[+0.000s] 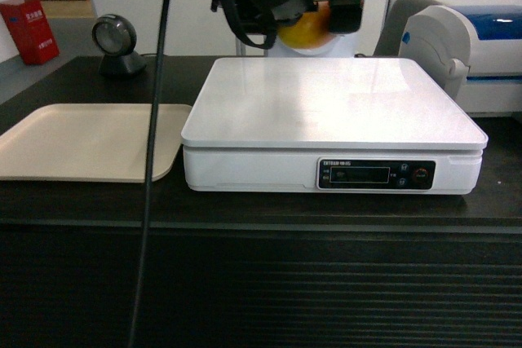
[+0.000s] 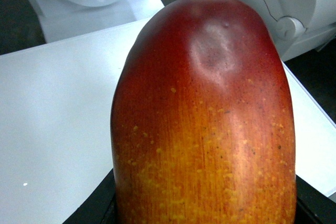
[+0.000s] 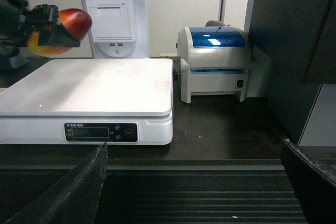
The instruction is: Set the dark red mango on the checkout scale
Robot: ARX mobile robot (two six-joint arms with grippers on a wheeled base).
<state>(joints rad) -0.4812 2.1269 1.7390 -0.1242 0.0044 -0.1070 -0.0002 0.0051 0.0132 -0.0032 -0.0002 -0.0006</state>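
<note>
Your left hand (image 3: 50, 30) is pinching the smooth oval dark red mango (image 2: 205, 124), held in the air above the far edge of the large flat white scale (image 1: 326, 107) on the dark ribbed-front checkout worktop (image 1: 261, 209). You've done the pickup and carry; lowering and release remain. Your right hand (image 3: 194, 182), fingers spread, holds nothing.

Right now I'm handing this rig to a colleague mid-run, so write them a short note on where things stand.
Left tool: shut on the dark red mango, held in the air over the far part of the scale, not touching it.
Right tool: open, empty, low in front of the checkout.
Scale platform is bare; a beige tray lies to its left.
Done: mango picked up and brought to the scale.
Left: lower it onto the platform, release, withdraw.
</note>
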